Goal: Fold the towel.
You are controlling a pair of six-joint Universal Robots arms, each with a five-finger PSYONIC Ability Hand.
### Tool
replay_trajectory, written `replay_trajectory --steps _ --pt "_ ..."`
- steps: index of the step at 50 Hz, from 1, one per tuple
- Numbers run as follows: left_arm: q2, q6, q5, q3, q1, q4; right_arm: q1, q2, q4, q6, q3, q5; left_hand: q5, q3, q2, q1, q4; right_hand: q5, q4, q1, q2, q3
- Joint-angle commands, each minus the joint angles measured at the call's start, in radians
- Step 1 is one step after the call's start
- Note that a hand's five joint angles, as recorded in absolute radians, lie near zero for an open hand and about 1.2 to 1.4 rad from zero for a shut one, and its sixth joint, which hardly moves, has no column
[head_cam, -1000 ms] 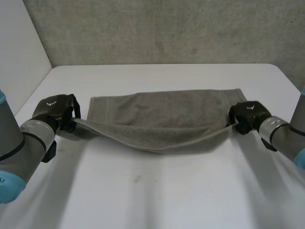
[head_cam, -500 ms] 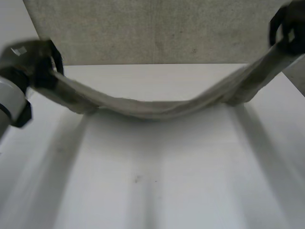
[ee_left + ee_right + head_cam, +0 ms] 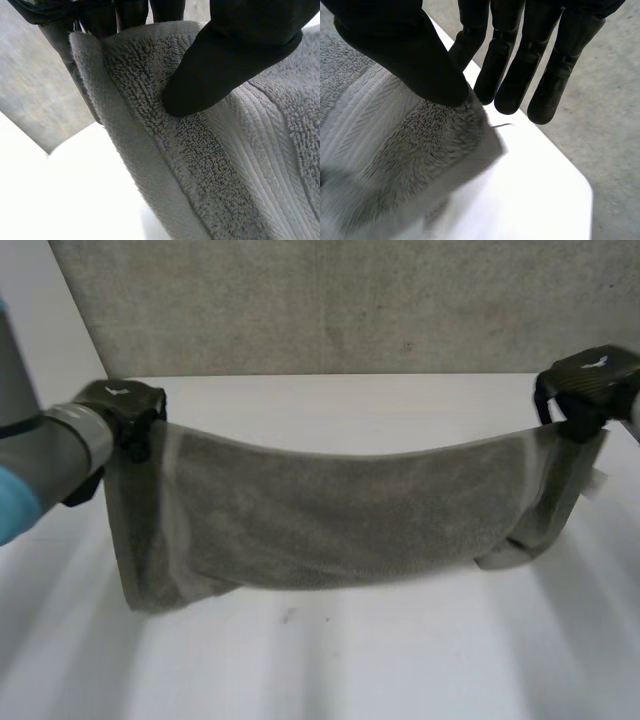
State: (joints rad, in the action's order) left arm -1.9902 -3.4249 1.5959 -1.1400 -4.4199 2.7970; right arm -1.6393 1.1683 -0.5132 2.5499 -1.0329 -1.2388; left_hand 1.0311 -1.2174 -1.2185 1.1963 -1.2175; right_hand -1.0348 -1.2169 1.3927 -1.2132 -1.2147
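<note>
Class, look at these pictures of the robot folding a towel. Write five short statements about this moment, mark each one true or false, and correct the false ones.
1. The towel lies flat on the table. False: it hangs lifted between both hands, sagging in the middle.
2. The left robot hand pinches one upper corner of the towel. True.
3. The right robot hand is open and away from the towel. False: it pinches the other upper corner.
4. The towel is grey. True.
5. The table is black. False: it is white.
</note>
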Motion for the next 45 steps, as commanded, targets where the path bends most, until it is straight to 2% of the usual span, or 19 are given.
replay_trajectory --steps 1,5,7,8,10,12,16,19,21,26,28,34,38,39,40,41,42,44,45 --pt "-0.258 0.018 -0.001 0.325 0.014 0.018 -0.046 -0.18 0.258 0.156 0.083 -0.05 0.191 -0.179 -0.178 0.2 -0.179 -0.187 -0.179 0.004 -0.183 -0.182" --pt "-0.329 0.033 0.001 0.522 0.017 0.058 -0.053 -0.202 0.398 0.22 0.134 -0.076 0.191 -0.179 -0.178 0.2 -0.179 -0.187 -0.179 0.004 -0.183 -0.182" --pt "-0.363 0.078 0.001 0.716 0.019 0.107 -0.062 -0.185 0.571 0.28 0.169 -0.119 0.191 -0.179 -0.178 0.2 -0.179 -0.187 -0.179 0.004 -0.183 -0.182" --pt "-0.363 0.078 0.001 0.717 0.019 0.107 -0.062 -0.185 0.571 0.28 0.169 -0.119 0.191 -0.179 -0.178 0.2 -0.179 -0.187 -0.179 0.004 -0.183 -0.182" --pt "-0.366 0.118 0.003 0.798 0.019 0.133 -0.066 -0.119 0.726 0.317 0.175 -0.152 0.191 -0.179 -0.178 0.2 -0.179 -0.187 -0.179 0.004 -0.183 -0.182" --pt "-0.349 0.203 0.004 0.911 0.022 0.171 -0.066 -0.084 0.776 0.328 0.169 -0.157 0.191 -0.179 -0.178 0.2 -0.179 -0.187 -0.179 0.004 -0.183 -0.182" --pt "-0.302 0.263 0.006 0.953 0.034 0.171 -0.068 -0.027 0.794 0.336 0.159 -0.151 0.191 -0.179 -0.178 0.2 -0.179 -0.187 -0.179 0.004 -0.183 -0.182" --pt "-0.24 0.297 0.009 0.902 0.037 0.134 -0.068 0.021 0.772 0.334 0.128 -0.123 0.191 -0.179 -0.178 0.2 -0.179 -0.187 -0.179 0.004 -0.183 -0.182" --pt "-0.214 0.305 0.009 0.852 0.036 0.099 -0.065 0.065 0.718 0.334 0.074 -0.072 0.191 -0.179 -0.178 0.2 -0.179 -0.187 -0.179 0.004 -0.183 -0.182" --pt "-0.118 0.312 0.001 0.556 0.021 -0.054 -0.062 0.096 0.624 0.326 0.02 -0.008 0.191 -0.179 -0.178 0.2 -0.179 -0.187 -0.179 0.004 -0.183 -0.182" --pt "-0.092 0.309 -0.004 0.455 0.016 -0.071 -0.057 0.102 0.486 0.317 -0.039 0.069 0.191 -0.179 -0.178 0.2 -0.179 -0.187 -0.179 0.004 -0.183 -0.182" --pt "-0.003 0.294 -0.004 0.066 -0.001 -0.021 -0.054 0.09 0.334 0.248 -0.125 0.11 0.191 -0.179 -0.178 0.2 -0.179 -0.187 -0.179 0.004 -0.183 -0.182" --pt "0.024 0.294 -0.008 -0.064 -0.016 0.029 -0.042 0.064 0.28 0.126 -0.241 0.107 0.191 -0.179 -0.178 0.2 -0.179 -0.187 -0.179 0.004 -0.183 -0.182" --pt "0.034 0.293 -0.014 -0.111 -0.015 0.048 -0.034 0.047 0.283 0.115 -0.275 0.104 0.191 -0.179 -0.178 0.2 -0.179 -0.063 -0.055 -0.12 -0.059 -0.058" --pt "0.034 0.293 -0.014 -0.112 -0.015 0.049 -0.034 0.047 0.283 0.115 -0.276 0.104 0.191 -0.179 -0.178 0.2 -0.179 -0.062 -0.054 -0.122 -0.058 -0.056" --pt "0.048 0.294 -0.027 -0.15 -0.013 0.067 -0.034 0.025 0.289 0.122 -0.301 0.098 0.191 -0.179 -0.178 0.2 -0.179 0.174 0.181 -0.357 0.178 0.179" --pt "0.065 0.294 -0.04 -0.182 -0.012 0.078 -0.034 0.025 0.289 0.122 -0.302 0.097 0.191 -0.179 -0.178 0.2 -0.179 0.176 0.184 -0.359 0.18 0.181" --pt "0.083 0.294 -0.053 -0.207 -0.01 0.084 -0.037 -0.022 0.304 0.176 -0.344 0.087 0.191 -0.179 -0.178 0.2 -0.179 0.719 0.727 -0.902 0.723 0.724" --pt "0.106 0.294 -0.062 -0.219 -0.004 0.085 -0.037 -0.022 0.305 0.176 -0.345 0.087 0.191 -0.179 -0.178 0.2 -0.179 0.722 0.73 -0.905 0.726 0.727"
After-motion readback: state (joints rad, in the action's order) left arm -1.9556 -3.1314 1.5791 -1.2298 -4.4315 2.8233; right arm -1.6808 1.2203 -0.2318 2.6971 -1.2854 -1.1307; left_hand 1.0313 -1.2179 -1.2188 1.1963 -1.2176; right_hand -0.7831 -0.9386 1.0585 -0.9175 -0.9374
